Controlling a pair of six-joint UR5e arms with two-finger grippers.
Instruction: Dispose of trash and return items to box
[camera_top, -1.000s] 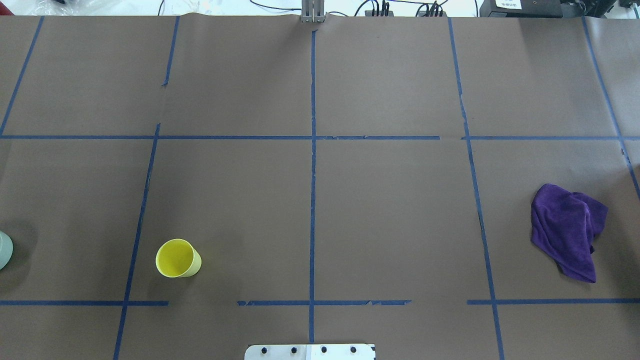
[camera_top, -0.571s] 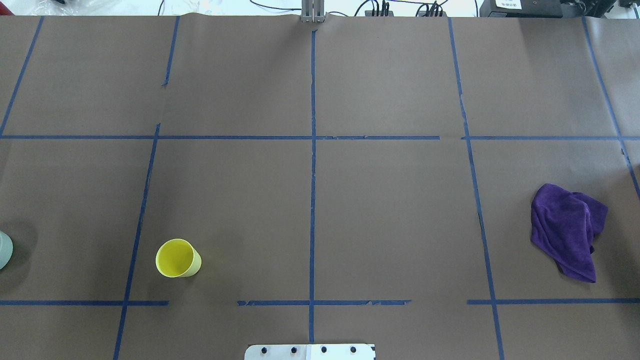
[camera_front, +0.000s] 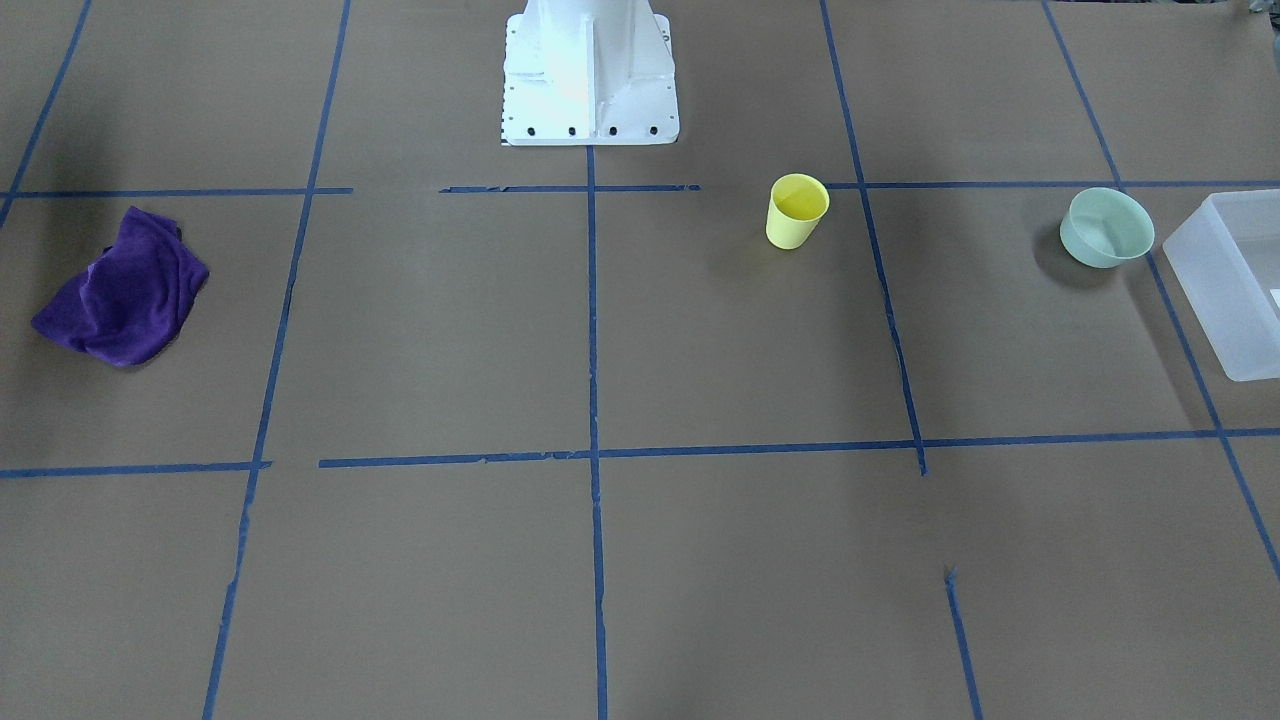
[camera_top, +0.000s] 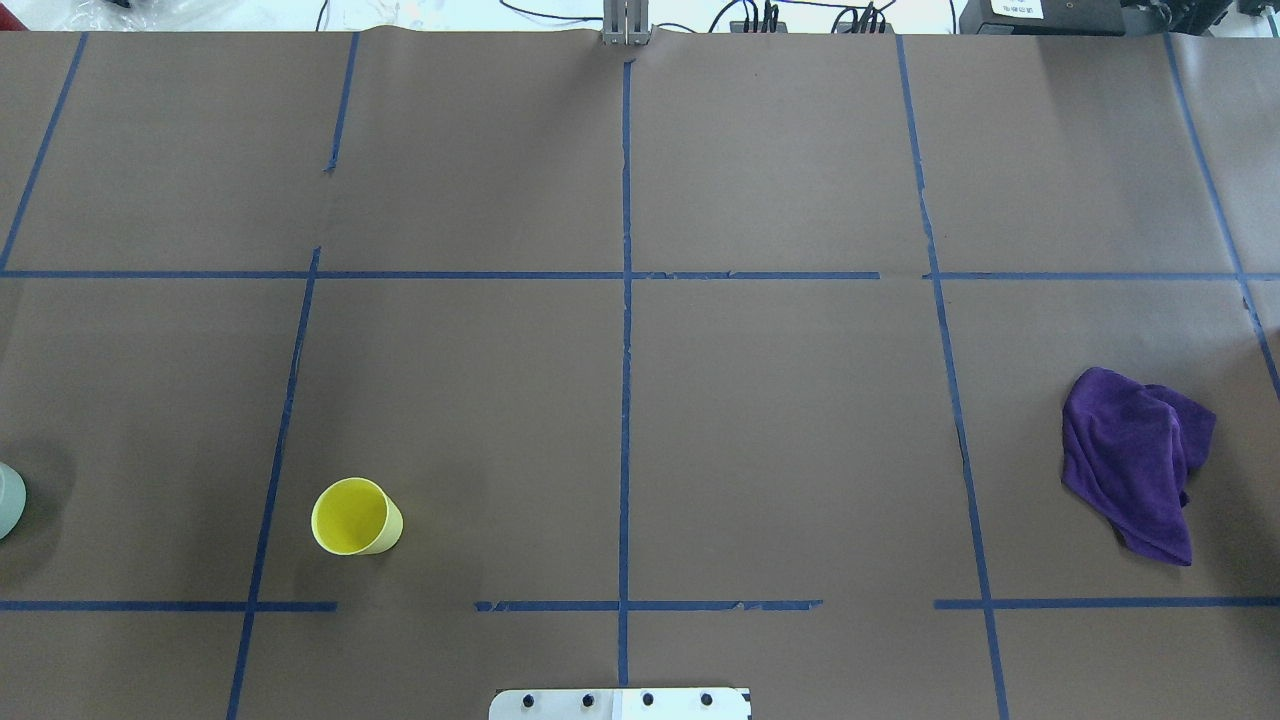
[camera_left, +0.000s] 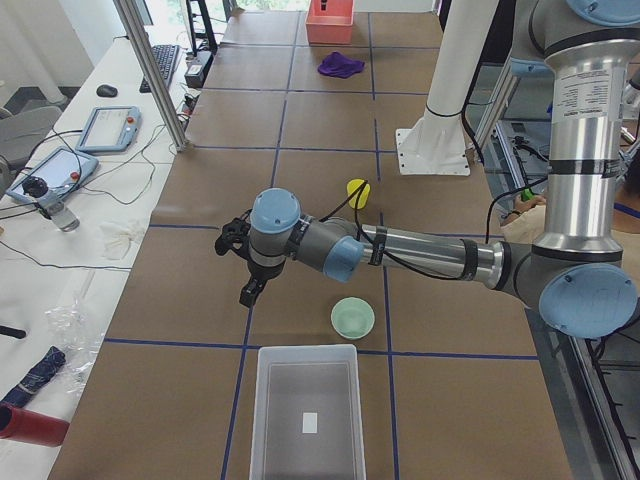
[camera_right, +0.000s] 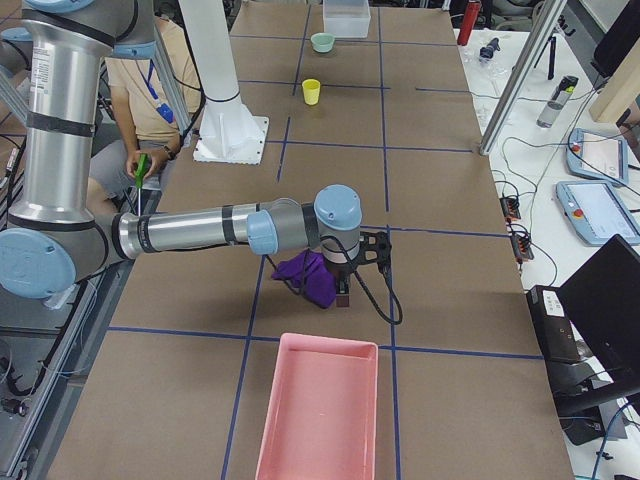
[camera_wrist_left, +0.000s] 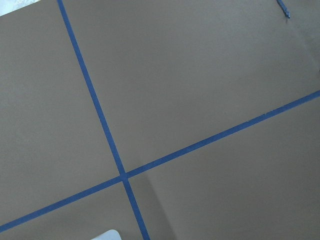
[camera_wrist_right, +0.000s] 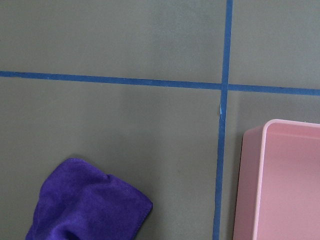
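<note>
Cup (camera_front: 797, 212) stands in your front view, well apart from the bowl (camera_front: 1106, 228) just beside the box (camera_front: 1240, 290). Left-end view: left gripper (camera_left: 252, 288) hangs near the bowl, probably for pickup. Right-end view: right gripper (camera_right: 343, 292) hangs near purple cloth (camera_right: 310, 275). You cannot tell either claw's state.

I see my left arm (camera_left: 420, 255): silver tubes, pale-blue joint caps, a black cable alongside, and a black left tool (camera_left: 247, 290). The white base (camera_front: 588, 75), top centre, carries dark bolts.
</note>
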